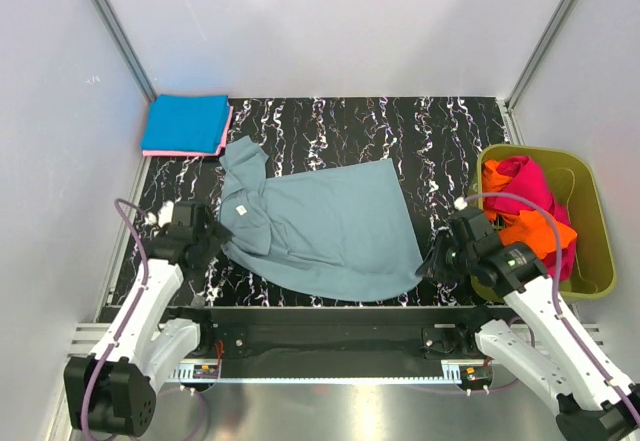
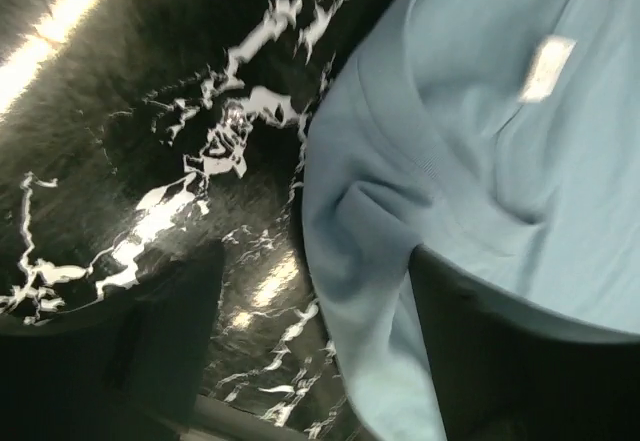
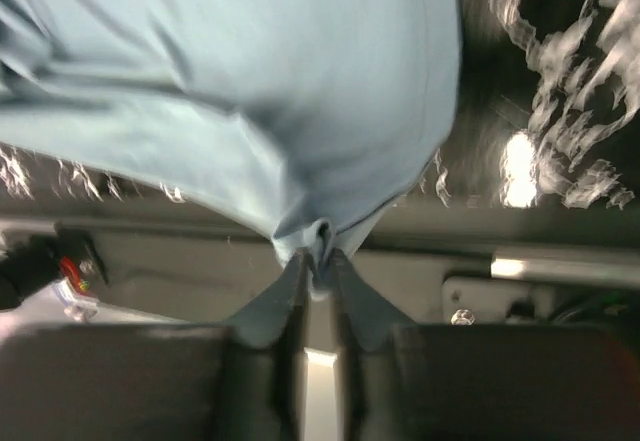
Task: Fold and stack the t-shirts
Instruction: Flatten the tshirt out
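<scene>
Count: five t-shirts – one grey-blue t-shirt [image 1: 330, 231] on the worktop [image 1: 440, 151], one bright blue t-shirt [image 1: 186, 123] and one pink t-shirt [image 1: 180, 153] stacked, one magenta t-shirt [image 1: 525, 183] and one orange t-shirt [image 1: 540, 231] in the single olive-green tub [image 1: 598, 251]; two arms, left arm [image 1: 150, 306] and right arm [image 1: 545, 311]

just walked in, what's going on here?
The dusty grey-blue cloth t-shirt lies spread on the black marbled table. The right gripper is shut on its near right corner; the left gripper is open, straddling the edge near the collar. A folded bright blue shirt sits on a pink shirt far left; a magenta shirt and an orange shirt lie in the olive-green plastic tub.
</scene>
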`<state>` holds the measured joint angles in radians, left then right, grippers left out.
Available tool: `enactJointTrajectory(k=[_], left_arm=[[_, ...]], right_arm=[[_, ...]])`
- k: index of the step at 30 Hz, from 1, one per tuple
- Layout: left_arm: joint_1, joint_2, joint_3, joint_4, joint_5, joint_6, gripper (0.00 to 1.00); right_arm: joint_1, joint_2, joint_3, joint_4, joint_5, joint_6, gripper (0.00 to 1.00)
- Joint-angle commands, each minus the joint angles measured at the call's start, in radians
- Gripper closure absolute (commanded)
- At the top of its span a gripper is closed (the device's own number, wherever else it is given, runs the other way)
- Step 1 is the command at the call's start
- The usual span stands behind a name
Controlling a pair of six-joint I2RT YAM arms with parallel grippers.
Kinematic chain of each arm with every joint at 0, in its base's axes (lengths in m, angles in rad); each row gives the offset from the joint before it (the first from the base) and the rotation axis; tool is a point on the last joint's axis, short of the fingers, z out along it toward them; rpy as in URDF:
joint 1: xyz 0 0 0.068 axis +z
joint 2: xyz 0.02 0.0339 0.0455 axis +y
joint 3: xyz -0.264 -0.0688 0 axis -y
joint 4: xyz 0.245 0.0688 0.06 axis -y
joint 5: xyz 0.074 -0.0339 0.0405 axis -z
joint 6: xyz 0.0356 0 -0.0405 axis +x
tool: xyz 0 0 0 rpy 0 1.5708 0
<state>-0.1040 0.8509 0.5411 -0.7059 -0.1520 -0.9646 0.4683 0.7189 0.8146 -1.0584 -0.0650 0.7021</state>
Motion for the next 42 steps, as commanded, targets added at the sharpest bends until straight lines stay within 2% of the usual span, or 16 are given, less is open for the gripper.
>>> enactJointTrajectory(k=[1,2,3,6,9,10,13,15,18,19,20,23,27,35,42], left_arm=[[0.001,0.026,0.176,0.016,-0.154,0.032,0.16],[-0.002,0.042,0.248,0.016,-0.161,0.094,0.15],[-0.011,0.059,0.278,0.014,-0.165,0.118,0.15],[-0.026,0.117,0.348,0.046,-0.104,0.190,0.17],[-0.048,0.180,0.329,0.182,0.130,0.296,0.20],[-0.054,0.206,0.324,0.245,0.254,0.312,0.21],[-0.101,0.371,0.376,0.252,0.348,0.394,0.26],[-0.144,0.466,0.413,0.240,0.338,0.463,0.27],[-0.186,0.540,0.483,0.244,0.339,0.510,0.29],[-0.195,0.589,0.520,0.250,0.347,0.515,0.29],[-0.204,0.621,0.545,0.253,0.353,0.526,0.29],[-0.224,0.767,0.631,0.250,0.373,0.532,0.28],[-0.223,0.907,0.686,0.246,0.336,0.495,0.28],[-0.221,1.149,0.835,0.252,0.419,0.472,0.28],[-0.206,1.376,1.082,0.243,0.515,0.464,0.28]], right_arm=[[-0.003,-0.006,-0.073,0.012,-0.166,0.057,0.74],[-0.003,0.005,-0.080,0.011,-0.177,0.041,0.67],[-0.003,0.032,-0.078,0.012,-0.174,0.028,0.49],[-0.003,0.114,-0.045,0.023,-0.124,-0.038,0.33],[-0.005,0.232,0.044,0.066,-0.062,-0.104,0.19],[-0.005,0.269,0.063,0.089,-0.059,-0.125,0.19],[-0.005,0.443,0.170,0.156,-0.064,-0.131,0.17],[-0.007,0.583,0.257,0.207,-0.071,-0.125,0.17],[-0.007,0.765,0.371,0.262,-0.108,-0.115,0.27],[-0.010,0.810,0.400,0.273,-0.130,-0.127,0.33],[-0.010,0.894,0.429,0.290,-0.136,-0.131,0.48],[-0.014,1.017,0.543,0.301,-0.119,-0.151,0.59],[-0.043,1.187,0.656,0.302,-0.084,-0.150,0.61],[-0.146,1.321,0.710,0.331,-0.019,-0.148,0.60],[-0.249,1.439,0.797,0.336,-0.047,-0.151,0.60]])
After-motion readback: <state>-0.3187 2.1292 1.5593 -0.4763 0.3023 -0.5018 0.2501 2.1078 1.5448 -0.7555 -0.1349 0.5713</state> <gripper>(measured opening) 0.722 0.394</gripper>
